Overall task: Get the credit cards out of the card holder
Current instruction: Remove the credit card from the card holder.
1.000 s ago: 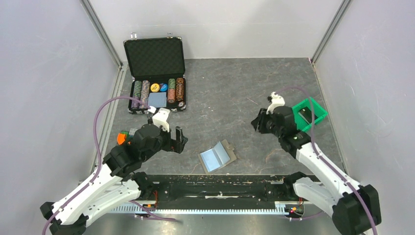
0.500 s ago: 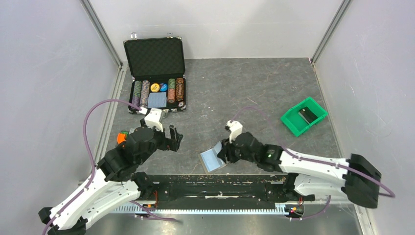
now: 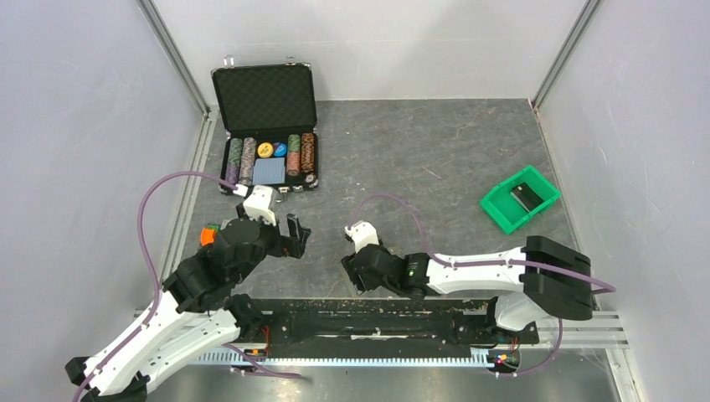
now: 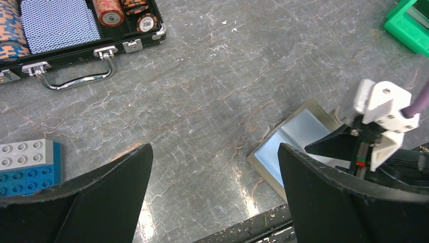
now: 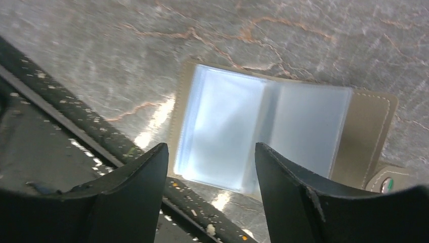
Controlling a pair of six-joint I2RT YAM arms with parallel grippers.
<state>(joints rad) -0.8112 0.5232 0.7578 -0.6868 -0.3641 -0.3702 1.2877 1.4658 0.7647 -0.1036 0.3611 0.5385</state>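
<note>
Top external view, from the left: a few toy bricks (image 3: 209, 233) lie by the left wall, and behind them the black chip case (image 3: 266, 126) stands with its lid up. My left gripper (image 3: 295, 239) hangs over bare table (image 3: 435, 151) just to the right of the bricks, its jaws spread wide with nothing in them. Just to its right, my right gripper (image 3: 352, 276) reaches in low along the near edge. From this view it covers the card holder almost completely. Well off to the right sits the green bin (image 3: 519, 199).

In the left wrist view, the bricks (image 4: 25, 162) are at the left and the chip case (image 4: 76, 25) is at the upper left. The left gripper (image 4: 213, 152) frames empty tabletop. The card holder (image 4: 291, 139) lies open and flat just inside the right-hand finger (image 4: 344, 197), partly under the right arm's white wrist block.

In the right wrist view, the right gripper (image 5: 210, 152) has its jaws parted and is gripping nothing. The card holder (image 5: 369, 136) lies spread on the table directly beyond the fingertips. Its fold is a little right of the gap, the left pale-blue panel (image 5: 222, 131) lies between the fingertips, and the right pale-blue panel (image 5: 308, 126) reaches past the right finger (image 5: 303, 197). Whether the fingertips touch it, I cannot tell. Its near corner lies close to the black rail (image 5: 40, 126).
</note>
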